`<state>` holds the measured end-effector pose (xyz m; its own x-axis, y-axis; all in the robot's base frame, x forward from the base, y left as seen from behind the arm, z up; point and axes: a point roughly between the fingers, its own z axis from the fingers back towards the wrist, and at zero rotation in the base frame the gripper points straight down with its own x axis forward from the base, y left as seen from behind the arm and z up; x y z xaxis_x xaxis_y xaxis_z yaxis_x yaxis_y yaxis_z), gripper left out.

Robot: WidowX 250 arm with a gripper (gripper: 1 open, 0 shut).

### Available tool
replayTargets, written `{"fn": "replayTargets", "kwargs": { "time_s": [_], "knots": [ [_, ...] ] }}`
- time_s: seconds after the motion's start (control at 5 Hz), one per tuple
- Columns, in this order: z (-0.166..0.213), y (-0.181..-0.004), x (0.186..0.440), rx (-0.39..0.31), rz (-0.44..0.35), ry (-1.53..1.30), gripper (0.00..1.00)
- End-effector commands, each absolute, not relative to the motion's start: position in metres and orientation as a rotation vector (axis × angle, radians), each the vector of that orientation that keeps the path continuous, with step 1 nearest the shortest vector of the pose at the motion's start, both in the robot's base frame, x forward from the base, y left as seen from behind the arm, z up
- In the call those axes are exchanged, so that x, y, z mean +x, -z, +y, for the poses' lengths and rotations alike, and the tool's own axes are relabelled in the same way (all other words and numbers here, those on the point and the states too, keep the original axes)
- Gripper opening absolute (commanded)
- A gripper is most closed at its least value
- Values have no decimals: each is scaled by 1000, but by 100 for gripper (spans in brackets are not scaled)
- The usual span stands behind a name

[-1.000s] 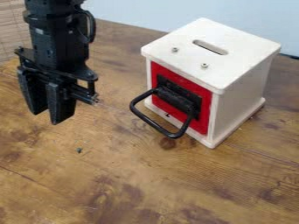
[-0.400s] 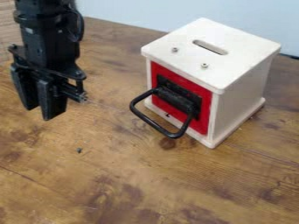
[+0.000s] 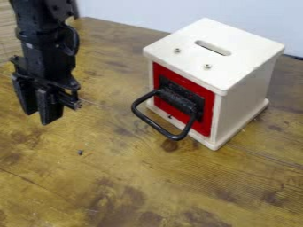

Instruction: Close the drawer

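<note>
The drawer (image 3: 183,96) has a red front with a dark centre and a large black loop handle (image 3: 159,117). It sits in a small white cube box (image 3: 221,62) at the right of the wooden table (image 3: 142,182). The red front looks about flush with the box. My gripper (image 3: 38,113) hangs at the left, well apart from the handle, a little above the table. Its black fingers (image 3: 51,105) point down with a narrow gap between them and hold nothing.
The white box top has a slot (image 3: 214,47) and two small screws. The table's far edge runs along the top of the view. A small dark speck (image 3: 81,152) lies on the wood below the gripper.
My gripper has moved left, away from the drawer handle. The drawer and box have not moved.
</note>
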<state>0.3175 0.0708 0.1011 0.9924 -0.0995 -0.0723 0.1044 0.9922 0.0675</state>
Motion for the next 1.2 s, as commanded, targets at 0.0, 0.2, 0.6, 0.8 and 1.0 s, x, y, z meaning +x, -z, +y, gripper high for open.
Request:
{"fn": "replayTargets", "kwargs": {
  "time_s": [0.0,0.2,0.6,0.8,1.0],
  "knots": [
    [73,-114,317,97,34,91,0],
    [71,-108,319,101,42,68,0],
    [66,-95,319,113,47,27,0],
    [64,-91,313,118,42,10,100],
    [66,-89,308,124,36,-5,100]
  ]
}}
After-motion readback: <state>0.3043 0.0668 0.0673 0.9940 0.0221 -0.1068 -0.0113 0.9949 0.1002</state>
